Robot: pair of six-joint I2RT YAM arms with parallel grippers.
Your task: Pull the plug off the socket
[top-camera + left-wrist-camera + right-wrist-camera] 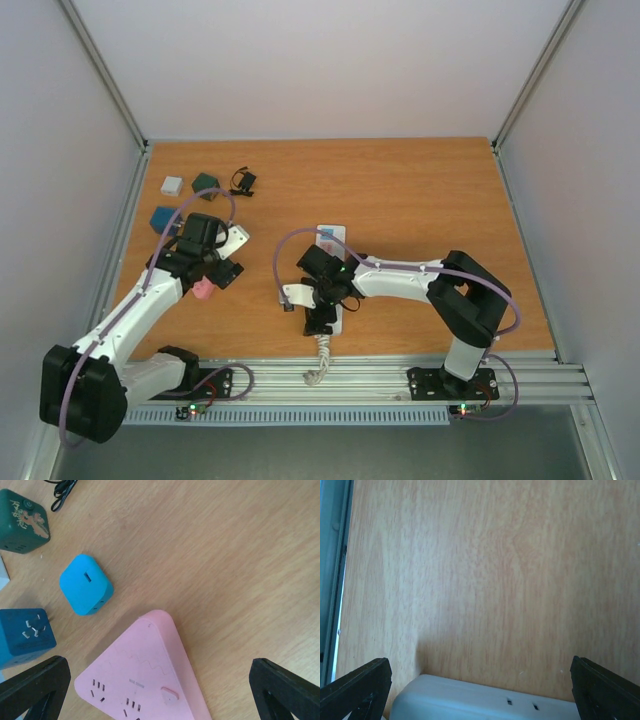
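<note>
The socket is a long white power strip (330,237) lying lengthwise at the table's middle, with its coiled white cord (320,362) at the near end. My right gripper (320,318) hangs over its near half and hides most of it. In the right wrist view the strip's white edge (470,702) lies between the wide-apart fingers of the right gripper (480,695), which is open. I cannot make out a plug in the strip. My left gripper (216,274) is open over a pink triangular power strip (145,675); in the left wrist view the left gripper (160,692) holds nothing.
At the far left lie a light blue adapter (86,584), a teal socket cube (25,636), a dark green cube (22,521) and a white cube (172,185). A loose black plug with cable (243,181) lies beside them. Metal rails run along the near edge.
</note>
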